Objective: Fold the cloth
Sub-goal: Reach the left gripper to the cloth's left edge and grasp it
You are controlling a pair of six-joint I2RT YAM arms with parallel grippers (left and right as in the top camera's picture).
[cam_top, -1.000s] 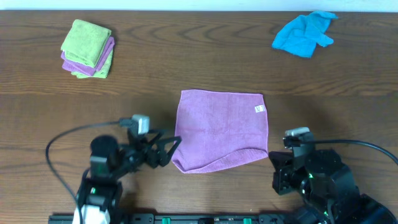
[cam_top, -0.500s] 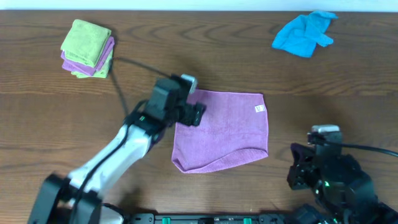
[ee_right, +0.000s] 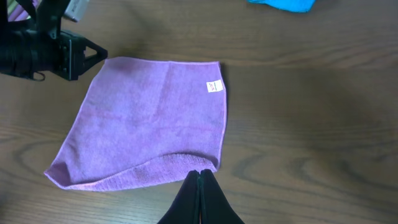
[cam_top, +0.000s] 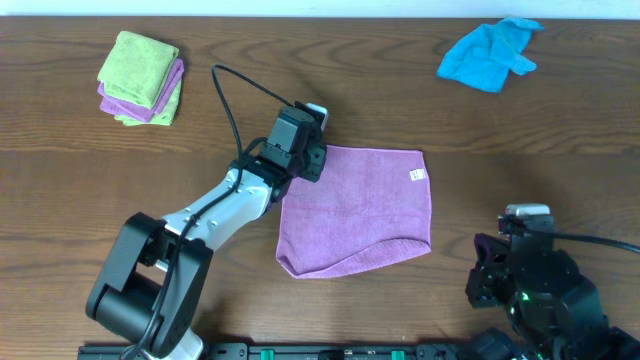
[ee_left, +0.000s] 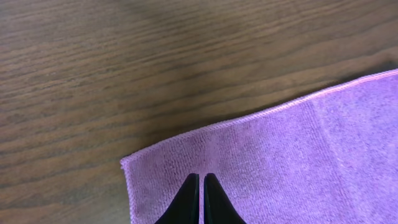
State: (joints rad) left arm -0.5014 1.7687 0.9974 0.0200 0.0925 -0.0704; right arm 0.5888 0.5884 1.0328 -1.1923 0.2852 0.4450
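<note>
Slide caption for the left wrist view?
Left gripper shut above the purple cloth near its corner on the wooden table.

Robot manipulation lab: wood-grain table (cam_top: 560,130), cabled left arm (cam_top: 210,210), right arm (cam_top: 540,290), black rail (cam_top: 300,352) in front of left pincer (cam_top: 314,163), folded cloth stack (cam_top: 141,78) left of it.

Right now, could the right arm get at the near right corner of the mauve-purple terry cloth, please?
Probably yes: the shut right tool hangs near the cloth's corner, only bare wooden table between.
</note>
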